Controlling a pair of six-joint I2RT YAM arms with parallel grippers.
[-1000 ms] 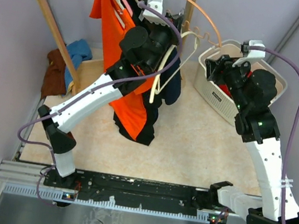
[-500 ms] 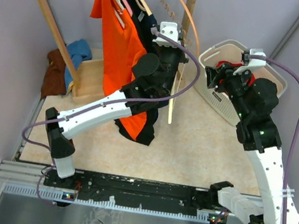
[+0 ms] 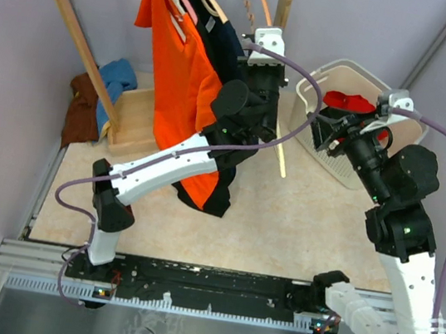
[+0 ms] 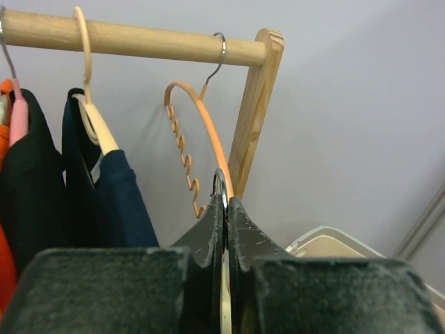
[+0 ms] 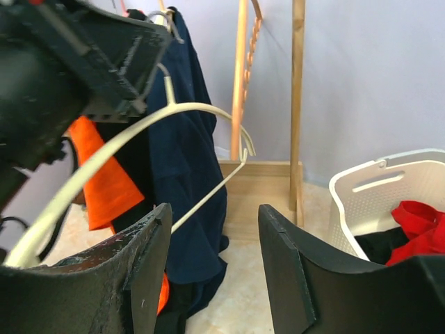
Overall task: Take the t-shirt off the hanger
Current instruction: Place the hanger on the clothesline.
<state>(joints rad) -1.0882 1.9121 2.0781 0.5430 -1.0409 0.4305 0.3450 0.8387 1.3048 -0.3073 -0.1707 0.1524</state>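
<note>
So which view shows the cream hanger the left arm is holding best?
Right wrist: the cream hanger shows almost whole, hook and both arms. Top external catches only one arm of it. Left wrist shows just the hook pinched in the shut left gripper.

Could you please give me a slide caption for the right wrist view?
Open right gripper faces the bare cream hanger held by the left gripper, navy shirt behind.
</note>
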